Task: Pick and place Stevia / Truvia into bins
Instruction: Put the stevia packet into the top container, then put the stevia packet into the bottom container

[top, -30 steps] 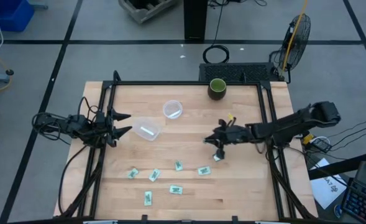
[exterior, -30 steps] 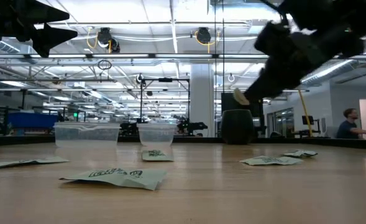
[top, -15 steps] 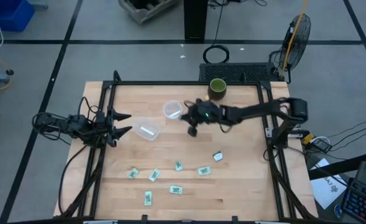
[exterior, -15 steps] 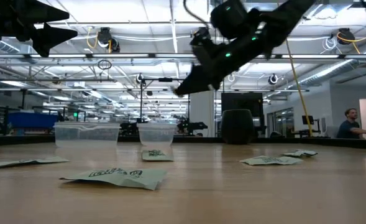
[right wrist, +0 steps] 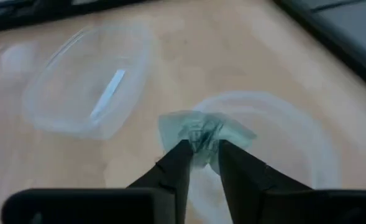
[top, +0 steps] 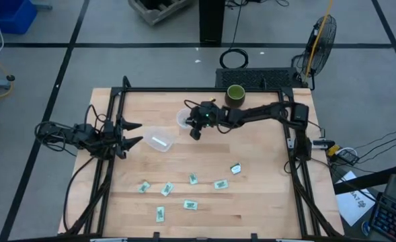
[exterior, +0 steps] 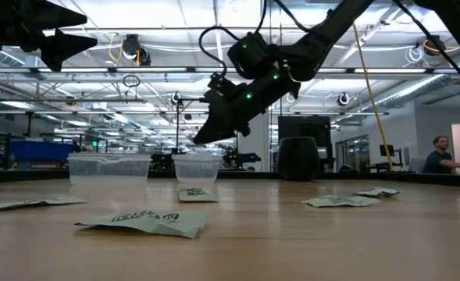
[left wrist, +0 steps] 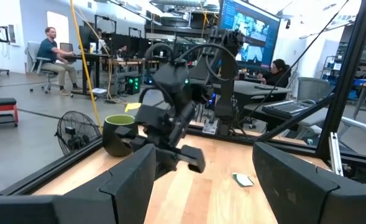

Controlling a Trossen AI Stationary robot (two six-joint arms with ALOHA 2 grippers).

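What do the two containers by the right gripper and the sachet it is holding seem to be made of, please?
The round cup and the wider tub look like thin clear plastic, since the wood table shows through their walls; the tub has a glossy glint. The sachet pinched in the right gripper looks like matte paper, white with green print, crumpled where it is held.

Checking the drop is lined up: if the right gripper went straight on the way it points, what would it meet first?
Most likely the round cup: the right gripper, jaws shut on a sachet, points into its opening, though its height above is unclear.
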